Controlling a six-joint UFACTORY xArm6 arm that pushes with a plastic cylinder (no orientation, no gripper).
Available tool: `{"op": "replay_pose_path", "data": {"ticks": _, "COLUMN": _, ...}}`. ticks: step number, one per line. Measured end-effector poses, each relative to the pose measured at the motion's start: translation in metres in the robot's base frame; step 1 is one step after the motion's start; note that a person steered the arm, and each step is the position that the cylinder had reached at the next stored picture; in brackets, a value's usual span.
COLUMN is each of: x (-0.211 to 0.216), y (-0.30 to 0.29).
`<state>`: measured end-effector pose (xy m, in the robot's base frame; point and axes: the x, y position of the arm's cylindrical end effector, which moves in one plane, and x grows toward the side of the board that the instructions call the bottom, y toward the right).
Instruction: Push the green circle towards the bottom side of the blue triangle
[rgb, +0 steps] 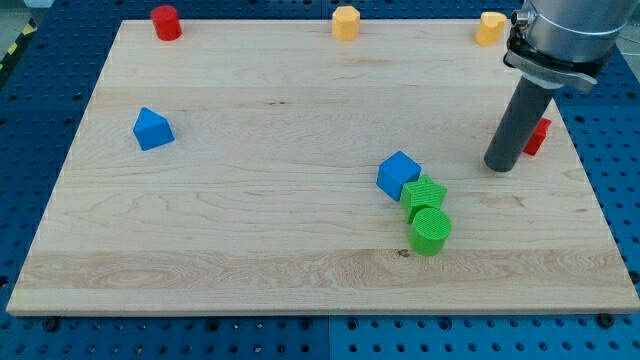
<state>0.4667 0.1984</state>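
Note:
The green circle (431, 230) lies low on the board, right of centre. It touches a green star-shaped block (424, 194) just above it. The blue triangle (152, 129) sits far off at the view's left. My tip (501, 166) rests on the board to the upper right of the green circle, apart from it and from the star. It stands just left of a red block (539, 136).
A blue cube (398, 174) touches the green star's upper left. A red cylinder (166, 22), a yellow block (345, 22) and another yellow block (490, 28) sit along the board's top edge. The board's right edge (592, 190) is near my tip.

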Motion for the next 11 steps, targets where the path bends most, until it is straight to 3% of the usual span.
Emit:
{"op": "replay_pose_path", "data": {"ticks": 2, "x": 0.073, "y": 0.0}}
{"op": "replay_pose_path", "data": {"ticks": 7, "x": 0.093, "y": -0.133}}
{"op": "replay_pose_path", "data": {"ticks": 8, "x": 0.104, "y": -0.137}}
{"op": "replay_pose_path", "data": {"ticks": 11, "x": 0.104, "y": -0.284}}
